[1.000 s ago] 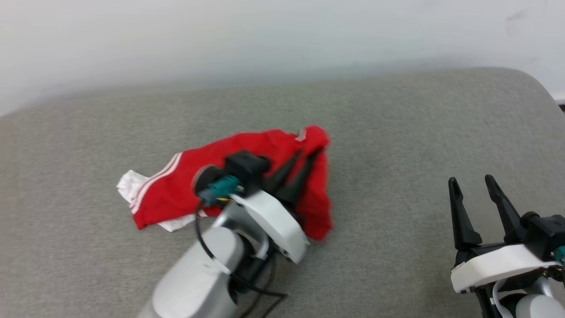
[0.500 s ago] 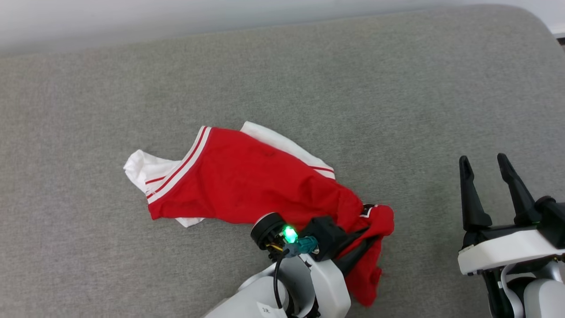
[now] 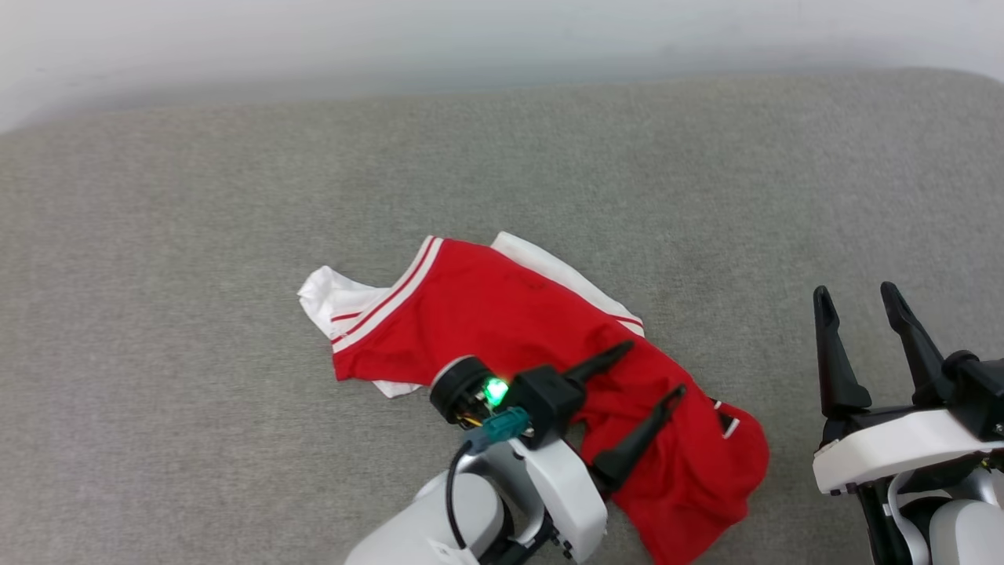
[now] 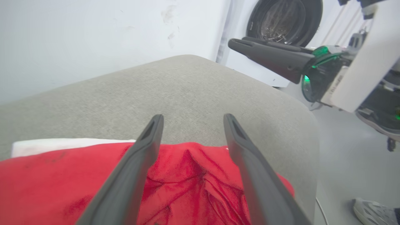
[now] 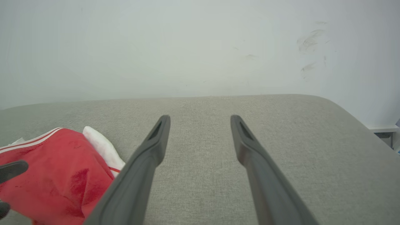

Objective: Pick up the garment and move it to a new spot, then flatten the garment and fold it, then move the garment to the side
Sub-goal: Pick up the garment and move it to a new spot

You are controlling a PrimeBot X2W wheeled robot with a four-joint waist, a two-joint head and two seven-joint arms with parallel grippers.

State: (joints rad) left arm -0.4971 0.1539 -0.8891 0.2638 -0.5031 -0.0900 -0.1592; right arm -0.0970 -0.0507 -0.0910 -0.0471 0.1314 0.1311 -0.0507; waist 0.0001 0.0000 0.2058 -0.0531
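The garment [image 3: 502,322] is a red jersey with white sleeves and striped trim, lying crumpled on the grey cushion [image 3: 196,235]. My left gripper [image 3: 653,369] hovers over its lower right part, open, with nothing between its fingers. In the left wrist view the red garment [image 4: 190,175] lies loose below the spread left gripper [image 4: 191,121]. My right gripper [image 3: 855,294] stands open at the right, apart from the cloth. In the right wrist view the right gripper [image 5: 200,120] points over bare cushion, with the garment [image 5: 62,168] at the lower left.
A pale wall [image 3: 471,39] runs behind the cushion. The cushion's rounded right edge [image 4: 300,125] drops to the floor, where a washing machine door [image 4: 282,18] and a shoe [image 4: 372,211] show. Bare cushion lies left and far of the garment.
My left gripper has opened and let go of the garment, which now lies spread toward the lower right. The head camera has shifted between frames. The right gripper stays open.
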